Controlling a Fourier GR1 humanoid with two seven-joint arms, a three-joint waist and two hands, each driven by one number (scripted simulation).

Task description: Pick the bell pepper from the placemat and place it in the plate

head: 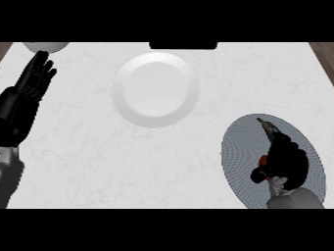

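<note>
Head view. Counter (90,162) is pale and marbled, with brown wood strips showing at the far left and far right edges.

White plate (155,89) sits upper centre of the counter; nothing lies in it.

Grey round placemat (236,147) lies at lower right, well apart from the plate.

Right hand (283,156) is over the placemat, forearm entering from the lower edge. Fingers are curled downward around a red object, of which small patches show at the hand's left side and under the wrist, and a dark green, pointed end beyond the fingers. This is the bell pepper (262,160), mostly hidden by the hand. It is over the placemat; whether it rests on the mat or is lifted off it cannot be judged.

Left hand (34,81) shows at the left edge, fingers straight and pointing up, holding nothing, at rest.

Part of a white bowl (45,46) is cut off by the top edge, just above the left hand's fingertips. A dark rectangular object (183,45) lies at top centre, beyond the plate.
</note>
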